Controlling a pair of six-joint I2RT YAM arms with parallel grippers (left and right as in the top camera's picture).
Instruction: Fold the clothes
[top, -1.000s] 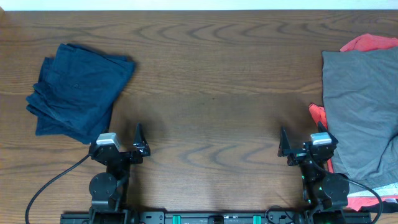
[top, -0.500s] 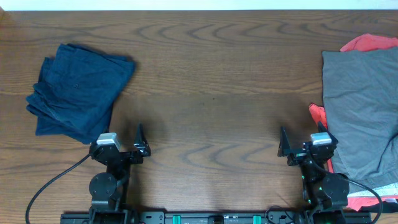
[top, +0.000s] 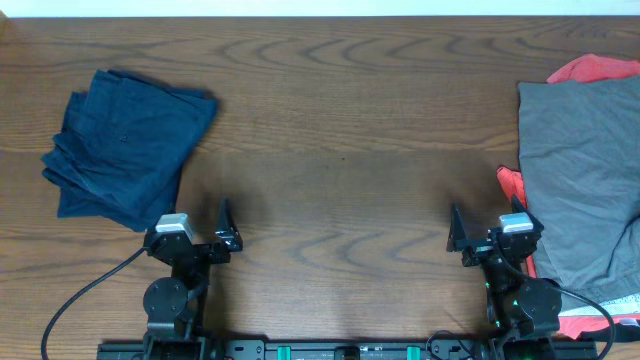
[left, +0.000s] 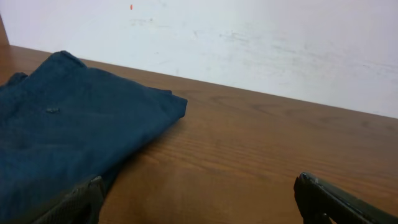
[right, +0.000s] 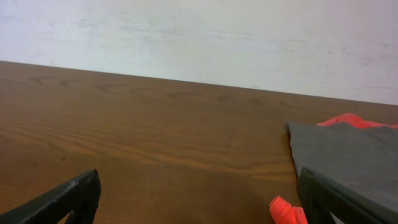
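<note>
Clothes lie at both ends of the tabletop (top: 340, 130), none in hand. The left tool (left: 199, 202) is spread wide and empty, raised at the near edge; the right tool (right: 202, 199) is likewise wide and empty. Just beside the right tool, to its right and running ahead, is the grey piece (top: 580, 180), flat and unfolded, its long axis pointing away from the robot. Some red (top: 595, 68) peeks from under it at the far and near sides. The navy (top: 125, 150) lies ahead-left of the left tool, near it, layered as if already folded. Count: two tools, one grey, one navy pile, red in three patches, likely one garment. Grey looks next, and the right arm is nearer
</note>
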